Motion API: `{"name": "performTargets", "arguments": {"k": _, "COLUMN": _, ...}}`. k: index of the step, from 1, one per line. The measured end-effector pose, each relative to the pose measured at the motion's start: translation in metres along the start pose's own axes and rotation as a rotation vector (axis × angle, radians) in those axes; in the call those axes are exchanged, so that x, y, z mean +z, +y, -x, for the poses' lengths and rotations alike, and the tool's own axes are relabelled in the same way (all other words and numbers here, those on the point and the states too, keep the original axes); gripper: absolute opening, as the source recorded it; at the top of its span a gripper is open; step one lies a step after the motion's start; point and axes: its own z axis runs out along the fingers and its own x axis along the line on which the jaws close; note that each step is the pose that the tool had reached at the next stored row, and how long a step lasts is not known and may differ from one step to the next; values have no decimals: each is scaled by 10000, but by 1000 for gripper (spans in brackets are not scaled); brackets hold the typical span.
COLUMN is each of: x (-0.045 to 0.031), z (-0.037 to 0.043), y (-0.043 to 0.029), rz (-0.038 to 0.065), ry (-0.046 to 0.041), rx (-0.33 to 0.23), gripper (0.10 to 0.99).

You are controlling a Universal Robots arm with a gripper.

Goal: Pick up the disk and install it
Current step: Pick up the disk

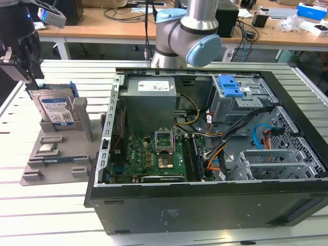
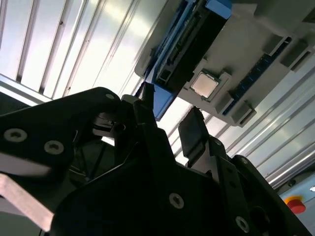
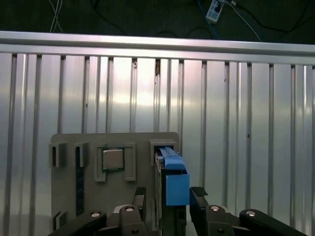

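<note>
Just below the open gripper (image 3: 168, 194), whose fingers were spread wide and held nothing, the disk (image 3: 172, 172) stood on its thin edge in the grey holder (image 3: 66, 196) (long side running straight between the two fingers).

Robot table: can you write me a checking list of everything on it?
Surface: ribbed metal table, with a grey holder on it.
Job's things: the disk stands upright in the grey holder, not installed.
Clutter: chip in the holder; open computer case beside it.
Grippers: the gripper is open at the disk's top, a finger lined up on each side.
Cables: orange, blue and black wires inside the case.
Surroundings: wooden desks behind.
</note>
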Motion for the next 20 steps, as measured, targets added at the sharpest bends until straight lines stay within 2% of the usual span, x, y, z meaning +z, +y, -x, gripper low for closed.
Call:
{"name": "performTargets", "arguments": {"k": 2, "x": 68, "z": 10, "y": -12, "rz": -2, "ry": -1, "rx": -2, "gripper": 482}}
{"name": "performTargets", "arguments": {"k": 8, "x": 202, "z": 16, "y": -67, "rz": -2, "ry": -1, "rx": -1, "gripper": 482}}
{"name": "performTargets", "arguments": {"k": 13, "x": 310, "z": 15, "y": -80, "rz": -1, "ry": -1, "rx": -3, "gripper": 482}}
{"name": "performTargets", "arguments": {"k": 18, "x": 460, "z": 12, "y": -88, "rz": 0, "ry": 0, "rx": -11, "gripper": 482}}
{"name": "performTargets", "arguments": {"k": 20, "x": 477, "z": 12, "y": -90, "rz": 1, "ry": 0, "rx": -11, "gripper": 482}}
